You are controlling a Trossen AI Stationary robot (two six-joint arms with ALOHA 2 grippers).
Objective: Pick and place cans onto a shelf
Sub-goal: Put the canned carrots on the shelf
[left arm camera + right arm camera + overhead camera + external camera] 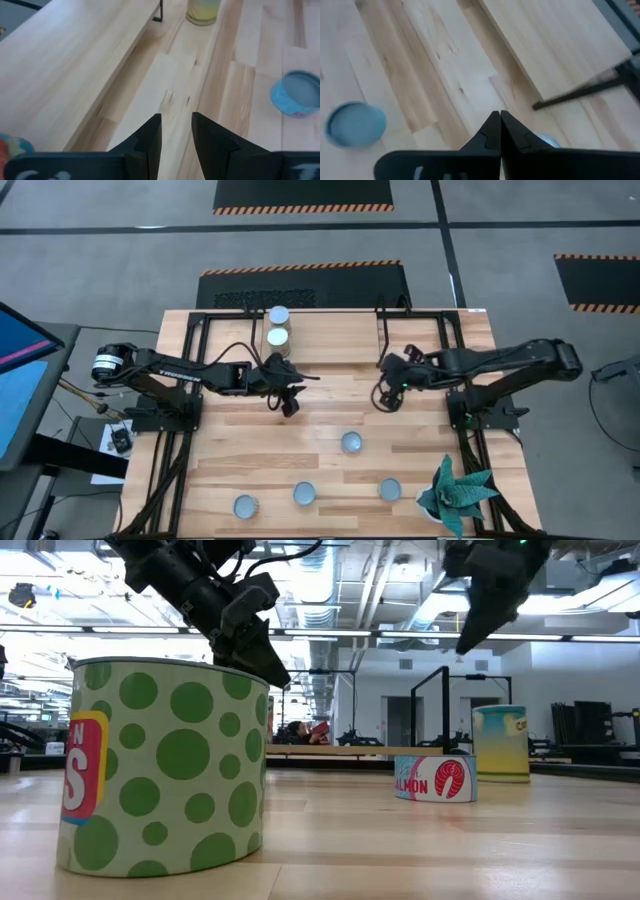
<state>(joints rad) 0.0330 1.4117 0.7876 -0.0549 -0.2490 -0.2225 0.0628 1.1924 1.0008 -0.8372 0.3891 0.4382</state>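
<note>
Two cans [278, 315] [278, 336] stand on the shelf [330, 340] at its left end. Several more cans rest upright on the tabletop nearer the front: one [351, 443] mid-table and three [245, 506] [305, 494] [389, 490] along the near edge. My left gripper [290, 405] [176, 127] hangs open over bare table just in front of the shelf, nothing between its fingers. My right gripper [385, 402] [500, 122] is shut and empty, raised above the table by the shelf's right part. A yellow-sided can [202, 11] [500, 743] stands near it.
A green spiky plant [455, 490] stands at the near right corner. In the low view a green-dotted can [160, 770] fills the left foreground and a short salmon-labelled can [435, 778] sits farther back. The shelf's black leg [580, 92] stands close to my right gripper.
</note>
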